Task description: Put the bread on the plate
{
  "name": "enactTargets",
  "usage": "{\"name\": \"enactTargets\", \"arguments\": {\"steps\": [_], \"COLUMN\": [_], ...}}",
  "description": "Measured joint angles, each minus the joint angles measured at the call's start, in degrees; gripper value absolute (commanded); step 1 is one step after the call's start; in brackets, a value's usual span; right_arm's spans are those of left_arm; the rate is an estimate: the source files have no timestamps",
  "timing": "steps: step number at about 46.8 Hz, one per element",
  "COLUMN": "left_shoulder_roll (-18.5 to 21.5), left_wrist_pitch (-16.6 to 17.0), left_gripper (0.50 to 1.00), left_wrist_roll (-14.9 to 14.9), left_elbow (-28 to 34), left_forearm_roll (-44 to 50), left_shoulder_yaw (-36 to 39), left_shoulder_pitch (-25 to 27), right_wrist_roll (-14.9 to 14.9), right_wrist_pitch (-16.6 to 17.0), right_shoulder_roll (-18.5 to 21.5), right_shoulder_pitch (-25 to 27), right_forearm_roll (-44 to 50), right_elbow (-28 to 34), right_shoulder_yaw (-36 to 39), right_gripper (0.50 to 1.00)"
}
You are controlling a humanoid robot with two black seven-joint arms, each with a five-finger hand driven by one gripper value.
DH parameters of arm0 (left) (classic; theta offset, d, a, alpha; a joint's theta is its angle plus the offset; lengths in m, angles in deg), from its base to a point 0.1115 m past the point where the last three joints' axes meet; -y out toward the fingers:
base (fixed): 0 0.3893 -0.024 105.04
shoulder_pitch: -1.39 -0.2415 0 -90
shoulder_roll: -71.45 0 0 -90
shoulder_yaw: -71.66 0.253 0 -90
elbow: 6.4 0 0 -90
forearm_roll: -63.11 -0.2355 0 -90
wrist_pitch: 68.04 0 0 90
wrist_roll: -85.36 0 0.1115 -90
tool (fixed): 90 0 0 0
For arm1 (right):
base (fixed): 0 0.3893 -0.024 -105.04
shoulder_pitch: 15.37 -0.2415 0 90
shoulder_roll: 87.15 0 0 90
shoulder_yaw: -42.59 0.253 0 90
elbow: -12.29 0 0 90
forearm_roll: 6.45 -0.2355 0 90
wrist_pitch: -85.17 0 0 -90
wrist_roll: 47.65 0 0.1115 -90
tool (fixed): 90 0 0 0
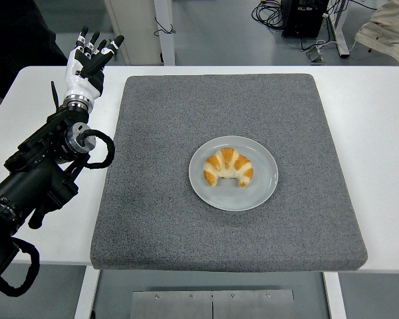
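A golden croissant [228, 167] lies on a round grey plate [262, 187] in the middle of a dark grey foam mat [186, 119]. My left hand [88, 61] is at the far left of the table, off the mat's left edge, well away from the plate. Its fingers are spread, point up and away, and hold nothing. The right arm is out of view.
The mat covers most of the white table [372, 113]. A person's sleeve [389, 30] shows at the top right corner. Cables and table legs lie on the floor beyond the far edge.
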Motion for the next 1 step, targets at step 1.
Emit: {"name": "enactTargets", "arguments": {"steps": [1], "left_shoulder_roll": [0.0], "left_wrist_pitch": [-0.2], "left_gripper": [0.966], "left_wrist_roll": [0.0], "left_elbow": [0.0], "left_forearm_roll": [0.0], "left_shoulder_yaw": [0.0], "left_shoulder_pitch": [0.0], "right_wrist_roll": [0.0], "right_wrist_pitch": [0.0], "right_shoulder_roll": [0.0], "right_shoulder_pitch": [0.0], "right_forearm_roll": [0.0], "right_elbow": [0.0], "right_shoulder_yaw": [0.0], "right_gripper": [1.0]}}
